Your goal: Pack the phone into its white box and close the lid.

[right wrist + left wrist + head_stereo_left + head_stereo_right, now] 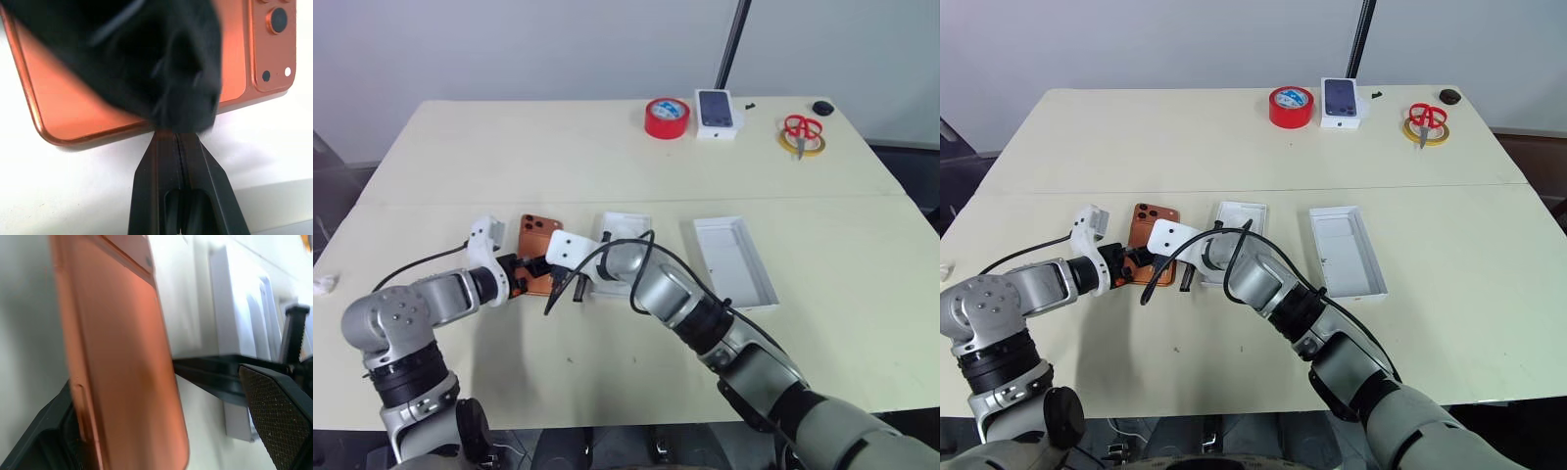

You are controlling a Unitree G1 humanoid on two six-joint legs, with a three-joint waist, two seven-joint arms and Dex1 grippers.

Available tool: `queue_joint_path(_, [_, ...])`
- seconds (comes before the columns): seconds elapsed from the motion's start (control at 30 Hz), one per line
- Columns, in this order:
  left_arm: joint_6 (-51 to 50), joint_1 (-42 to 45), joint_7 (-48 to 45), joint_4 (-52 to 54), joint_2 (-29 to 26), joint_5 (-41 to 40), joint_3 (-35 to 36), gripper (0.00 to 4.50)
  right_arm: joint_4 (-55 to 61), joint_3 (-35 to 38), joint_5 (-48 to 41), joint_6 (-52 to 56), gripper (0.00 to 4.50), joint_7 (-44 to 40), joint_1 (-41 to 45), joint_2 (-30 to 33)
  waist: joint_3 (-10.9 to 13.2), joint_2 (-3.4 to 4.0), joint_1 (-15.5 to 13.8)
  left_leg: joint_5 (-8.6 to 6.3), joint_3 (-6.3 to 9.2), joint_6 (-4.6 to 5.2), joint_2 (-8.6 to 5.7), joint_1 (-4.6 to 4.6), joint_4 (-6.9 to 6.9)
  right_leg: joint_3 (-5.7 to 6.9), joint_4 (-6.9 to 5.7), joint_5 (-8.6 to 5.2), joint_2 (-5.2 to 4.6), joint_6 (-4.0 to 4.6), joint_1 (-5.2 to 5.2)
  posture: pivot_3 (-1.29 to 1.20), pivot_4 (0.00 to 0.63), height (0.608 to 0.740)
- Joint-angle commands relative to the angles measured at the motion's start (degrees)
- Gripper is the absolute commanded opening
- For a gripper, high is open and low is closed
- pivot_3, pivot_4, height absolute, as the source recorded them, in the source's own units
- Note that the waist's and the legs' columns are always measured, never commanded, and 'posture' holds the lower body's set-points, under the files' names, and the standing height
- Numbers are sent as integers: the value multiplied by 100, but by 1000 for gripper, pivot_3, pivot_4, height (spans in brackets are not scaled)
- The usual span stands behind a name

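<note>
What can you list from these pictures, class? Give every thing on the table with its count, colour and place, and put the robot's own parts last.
phone: 1, orange, near left of the table, between the left gripper's fingers
white box: 1, white, just right of the phone, partly behind the right arm
lid: 1, white, right of the box, hollow up
tape roll: 1, red, far edge
small box with a phone picture: 1, white, right of the red tape
scissors: 1, red-handled, lying on a yellow tape ring, far right
small round thing: 1, black, far right corner
table: 1, cream
left gripper: 1, black fingers, open around the phone
right gripper: 1, black fingers, shut, tips beside the phone's edge
</note>
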State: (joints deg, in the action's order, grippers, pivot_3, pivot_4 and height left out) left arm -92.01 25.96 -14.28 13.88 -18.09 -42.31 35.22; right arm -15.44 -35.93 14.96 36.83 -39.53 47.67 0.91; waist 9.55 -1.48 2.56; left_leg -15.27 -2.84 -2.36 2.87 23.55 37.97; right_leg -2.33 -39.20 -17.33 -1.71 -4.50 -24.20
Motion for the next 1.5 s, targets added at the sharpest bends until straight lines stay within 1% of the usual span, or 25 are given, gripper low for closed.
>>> queue_joint_path(0.03, [-49,128,59,-37,11,-102,274,4388,121,-80,-5,15,0,-61,-53,-76,0,0,0,0,0,0,0,0,0,0,0,0,0,0,0,0,150,725])
queue_joint_path(0.13, [-49,108,95,-101,90,-177,345,4388,131,-79,-5,13,0,-54,-59,-85,0,0,-1,0,0,0,0,0,0,0,0,0,-1,0,0,0,150,725])
queue_joint_path(0.17, [-49,109,119,-138,138,-200,396,4157,123,-74,-7,11,0,-51,-56,-89,0,0,-1,0,0,0,0,0,0,0,0,0,-1,0,0,0,150,725])
queue_joint_path(0.23, [-49,112,183,-205,223,-249,516,3553,127,-67,-8,15,0,-44,-62,-91,0,0,-1,0,0,-1,0,0,0,0,0,0,-2,0,0,0,150,725])
queue_joint_path(0.27, [-49,119,222,-231,265,-282,587,3190,137,-65,-7,21,0,-41,-68,-90,0,0,-1,0,0,-1,0,0,0,0,0,0,-2,0,0,0,150,725])
queue_joint_path(0.3, [-49,135,263,-259,299,-315,669,2618,139,-60,-6,22,0,-36,-71,-88,0,-1,-1,0,0,-1,0,0,0,0,0,0,-3,0,0,0,150,725])
queue_joint_path(0.33, [-49,150,304,-285,325,-349,737,2150,142,-56,-5,22,0,-32,-73,-86,0,0,0,0,0,-1,0,0,0,0,0,0,-3,0,0,0,150,725])
queue_joint_path(0.47, [-49,194,482,-332,384,-517,997,35,201,-12,6,24,0,-8,-68,-47,-2,-5,-1,0,1,-1,0,0,-1,0,0,0,-3,0,0,0,150,725])
queue_joint_path(0.6, [-49,225,729,-346,458,-749,1177,11,343,125,-26,94,0,2,-36,19,-1,-5,0,0,1,-2,0,0,-2,0,1,0,-4,0,-1,0,150,725])
queue_joint_path(0.73, [-49,328,1106,-235,722,-1187,1496,11,884,375,-63,121,0,-32,-63,357,2,-10,-15,0,1,-2,-1,3,-3,1,1,0,-8,-1,-2,0,150,725])
queue_joint_path(0.87, [-49,587,1632,57,1176,-1853,1609,11,2124,1185,-733,203,0,-469,-346,904,9,-23,-77,0,6,-2,-3,12,-1,8,6,1,-11,-1,-3,0,150,725])
queue_joint_path(0.97, [-49,708,2040,210,1494,-2244,1470,11,2784,1665,-1159,286,0,-911,-637,1569,11,-26,-120,0,16,-2,-5,29,5,18,11,1,-12,-3,-10,0,150,725])
queue_joint_path(1.07, [-49,788,2417,223,1787,-2535,1306,11,3118,2095,-1601,341,0,-1302,-910,2227,11,-27,-149,0,15,-2,-9,28,5,18,13,2,-11,-3,-9,0,150,725])
queue_joint_path(1.17, [-49,806,2714,132,2220,-2591,971,11,3209,2739,-2098,89,0,-1805,-1374,3009,14,-32,-194,0,16,-2,-10,28,4,16,13,1,-3,-2,-9,0,150,725])
queue_joint_path(1.27, [-43,754,2905,9,2504,-2482,726,11,3173,3043,-2339,-167,0,-2029,-1717,3547,16,-35,-170,0,14,-1,-17,32,7,13,18,1,1,-2,-9,0,150,725])
queue_joint_path(1.37, [4,712,3021,-119,2737,-2432,507,11,3048,3204,-2379,-294,0,-2009,-1946,3883,16,-35,-140,1,9,0,-18,26,7,3,16,1,17,-2,-9,0,150,725])
queue_joint_path(1.5, [175,724,3120,-380,2782,-2332,308,11,2903,3261,-2375,-407,0,-1808,-2024,3998,16,-35,-142,1,10,0,-15,19,6,-1,12,1,28,-1,-9,0,150,725])
